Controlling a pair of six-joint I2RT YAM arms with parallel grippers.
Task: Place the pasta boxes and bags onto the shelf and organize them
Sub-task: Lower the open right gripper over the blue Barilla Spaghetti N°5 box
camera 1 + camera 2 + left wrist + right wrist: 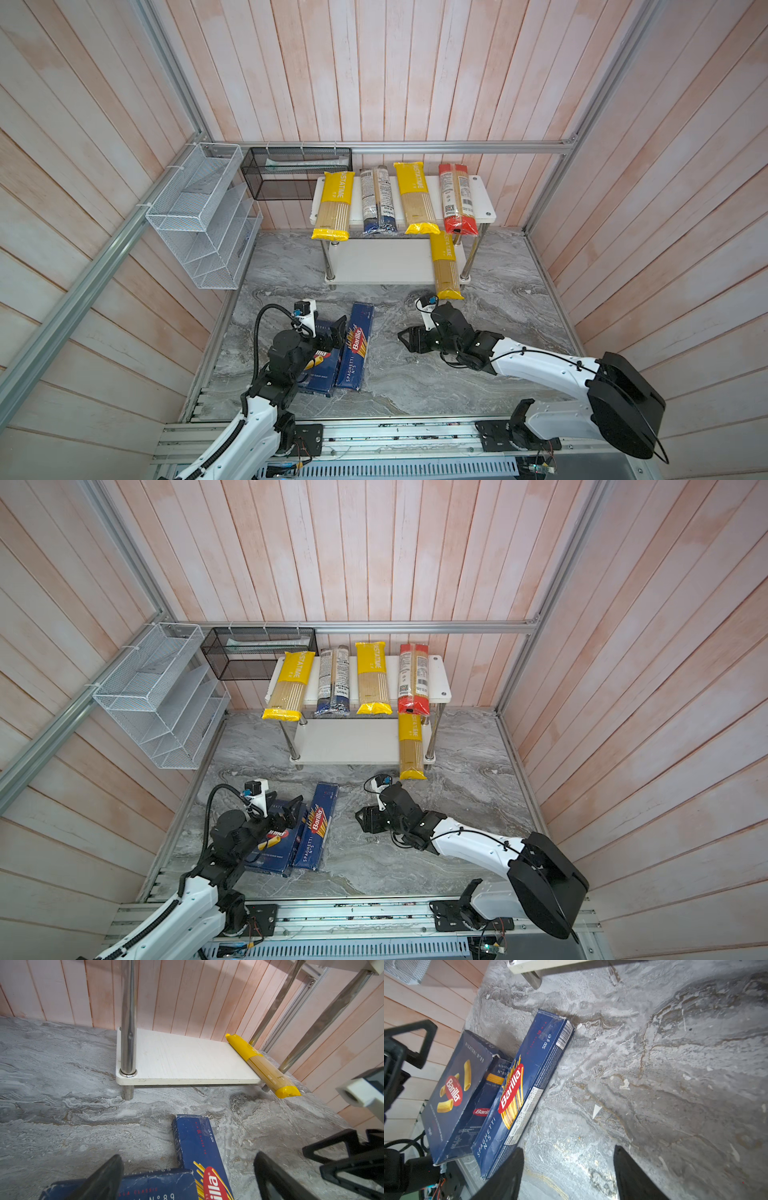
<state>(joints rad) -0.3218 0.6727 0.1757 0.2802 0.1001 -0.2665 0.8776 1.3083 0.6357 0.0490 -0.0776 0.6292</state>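
So quick rundown: both Barilla boxes sit on the marble tabletop [507, 332], front-left area, not on the shelf [485, 199] yet. The spaghetti box [356, 347] lies flat w/ its long side running toward the shelf. The rigatoni box [452, 1093] is right beside it on the left, seemingly touching, and the left arm hides a good chunk of it from above. The left tool [188, 1157] hangs over those two boxes w/ its fingers spread wide, one over the rigatoni box and the other past the spaghetti box's far side. Nothing pinched afaict, and I can't tell if it touches either box. The right tool [405, 338] is near the middle of the tabletop, right of the spaghetti box and apart from it. It points at the boxes, fingers spread, only bare marble between them. Four bags lie side by side across the top board: left yellow bag [334, 205], blue-ended bag [377, 199], middle yellow bag [415, 197], red-ended bag [457, 197], all poking past the front edge. The third yellow bag [445, 266] lies on the bottom board at its right end, w/ its front end overhanging the tabletop.
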